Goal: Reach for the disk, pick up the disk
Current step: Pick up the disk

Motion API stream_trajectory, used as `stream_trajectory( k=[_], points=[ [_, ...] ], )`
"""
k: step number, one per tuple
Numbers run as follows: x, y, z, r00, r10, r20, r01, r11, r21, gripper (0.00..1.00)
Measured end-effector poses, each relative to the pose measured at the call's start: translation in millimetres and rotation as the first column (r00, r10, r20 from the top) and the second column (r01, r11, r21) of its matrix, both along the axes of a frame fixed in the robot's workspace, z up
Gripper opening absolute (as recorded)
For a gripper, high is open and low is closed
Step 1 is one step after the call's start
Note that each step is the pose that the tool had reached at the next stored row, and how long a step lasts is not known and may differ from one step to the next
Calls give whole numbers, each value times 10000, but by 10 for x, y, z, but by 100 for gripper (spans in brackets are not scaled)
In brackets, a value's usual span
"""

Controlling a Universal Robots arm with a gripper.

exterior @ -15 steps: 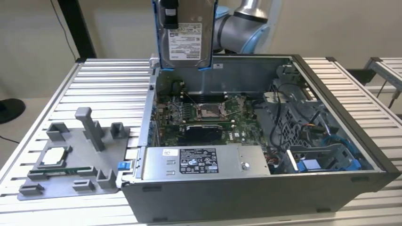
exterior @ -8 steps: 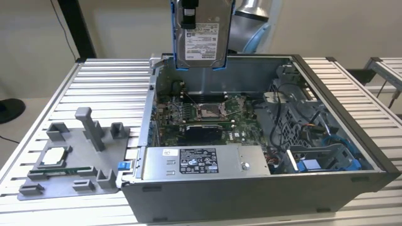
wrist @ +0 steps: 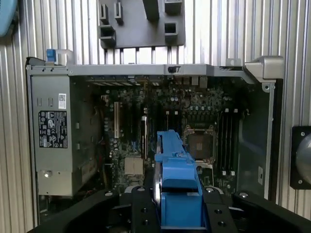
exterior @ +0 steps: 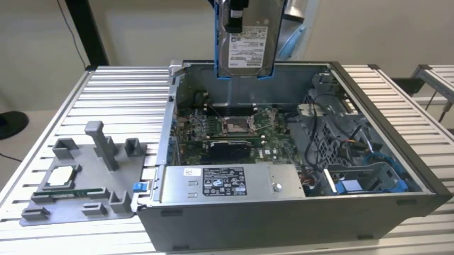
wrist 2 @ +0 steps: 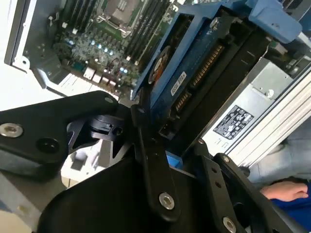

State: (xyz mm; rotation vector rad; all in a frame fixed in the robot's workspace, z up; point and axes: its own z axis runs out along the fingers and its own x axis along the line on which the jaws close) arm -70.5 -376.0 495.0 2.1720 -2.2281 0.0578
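Ribbed metal table (exterior: 106, 87) carries open computer case (exterior: 284, 212), approx. centre; grey plastic holder tray (exterior: 78, 175) beside it, twd. exterior view's left edge.

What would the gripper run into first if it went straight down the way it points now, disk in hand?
Likely the motherboard in the open computer case. The gripper holds the disk above the case, pointing down at the board near the processor socket. Depth is unclear, so take this as approximate.
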Motion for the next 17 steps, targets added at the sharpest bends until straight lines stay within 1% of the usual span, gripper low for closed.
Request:
stream_trajectory(
  k=[17],
  points=[
    [716,-1,0,10000,-1,0,1,10000,-100,0]
  ],
)
